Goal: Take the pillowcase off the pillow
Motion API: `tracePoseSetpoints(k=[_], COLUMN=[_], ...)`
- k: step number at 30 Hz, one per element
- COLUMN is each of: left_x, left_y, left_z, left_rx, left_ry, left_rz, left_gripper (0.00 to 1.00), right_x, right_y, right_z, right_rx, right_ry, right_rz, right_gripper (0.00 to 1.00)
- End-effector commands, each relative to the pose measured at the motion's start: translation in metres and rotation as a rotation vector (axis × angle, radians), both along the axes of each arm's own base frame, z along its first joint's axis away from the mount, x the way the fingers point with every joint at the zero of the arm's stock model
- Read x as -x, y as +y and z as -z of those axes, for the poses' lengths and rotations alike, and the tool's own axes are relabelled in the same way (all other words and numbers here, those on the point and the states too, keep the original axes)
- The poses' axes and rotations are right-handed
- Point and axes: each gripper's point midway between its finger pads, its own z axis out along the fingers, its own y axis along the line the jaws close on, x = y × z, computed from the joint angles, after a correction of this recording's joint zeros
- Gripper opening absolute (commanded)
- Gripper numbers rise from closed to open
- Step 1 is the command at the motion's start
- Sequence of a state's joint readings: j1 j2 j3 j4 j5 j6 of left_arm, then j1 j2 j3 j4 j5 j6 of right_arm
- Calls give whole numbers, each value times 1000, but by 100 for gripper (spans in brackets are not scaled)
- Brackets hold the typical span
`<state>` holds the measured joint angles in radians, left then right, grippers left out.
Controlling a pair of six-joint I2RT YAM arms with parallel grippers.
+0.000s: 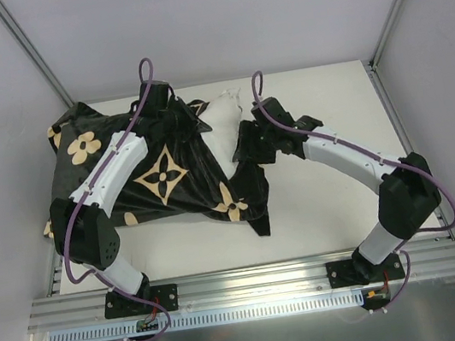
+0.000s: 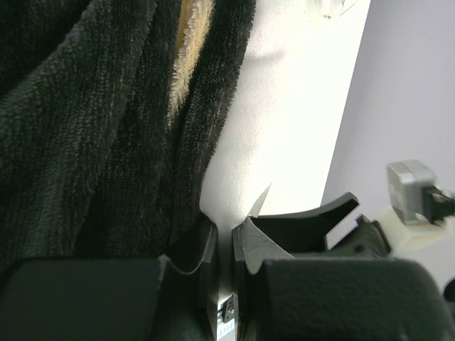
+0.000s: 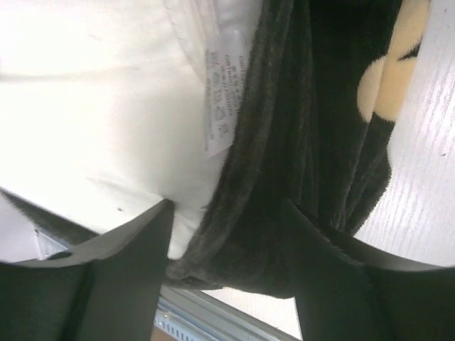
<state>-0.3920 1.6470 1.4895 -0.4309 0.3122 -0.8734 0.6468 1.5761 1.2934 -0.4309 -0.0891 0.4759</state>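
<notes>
**Right gripper** (image 3: pixel 227 213): we find the jaws standing wide apart and clamped on nothing. Between them lies the open edge of the pillowcase (image 3: pixel 298 106), a thick black fold. One finger sits against that fold, and the other rests against the white pillow (image 3: pixel 92 92). Just beyond the fingertips a sewn-in care label (image 3: pixel 224 99) hangs from the pillow, right along the black edge. Past the fold, on the side away from the pillow, bare table (image 3: pixel 426 177) shows.

**Left gripper** (image 2: pixel 224 234): the jaws are drawn all but together. Black pile runs up one side of them and white cloth up the other, the two meeting at the fingertips. The white cloth is pinched.

**Farther out**, in the overhead view, the pillowcase spreads from the left jaws back toward the arm bases. Only a white corner of the pillow projects, in the space between the two grippers.

**Progress:** we judge the job barely begun. The opening is found and a small part of the pillow is exposed. Still to do: grip the edge, keep hold of the pillow, and draw the cover off its whole length.
</notes>
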Motion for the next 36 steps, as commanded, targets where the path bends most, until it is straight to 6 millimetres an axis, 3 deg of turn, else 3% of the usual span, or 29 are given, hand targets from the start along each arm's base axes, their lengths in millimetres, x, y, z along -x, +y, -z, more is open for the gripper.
tracePoseSetpoints(k=[1,2,6,11,15,16,19,29,33,36], left_x=[4,3,-9,-29,-37,-38,-39,-43,-40,-33], left_y=[-7,-6,-2,6,9,10,14,31,37,32], left_z=[-48,-48,-47,-49,-52,-54,-55,-75,-91,-100], left_rx=[75,75,71,77,81,83,84,93,113,148], left_ry=[-126,-128,-126,-127,-134,-137,-138,-179,-208,-207], left_rz=[29,26,4,-32,-43,-48,-59,-109,-115,-90], left_gripper=[0,0,0,0,0,0,0,0,0,0], right_x=[7,13,34,63,94,98,117,176,187,189], right_y=[-1,-3,-10,-21,-39,-40,-51,-62,-61,-52], right_z=[23,34,50,57,87,90,106,135,158,163], right_rx=[45,50,59,46,78,67,78,128,198,219], right_ry=[59,75,100,111,164,170,198,213,218,207], right_rz=[-17,-20,-17,-8,-3,-1,-6,-40,-48,-81], right_gripper=[62,51,28,23,17,10,1,1,1,1])
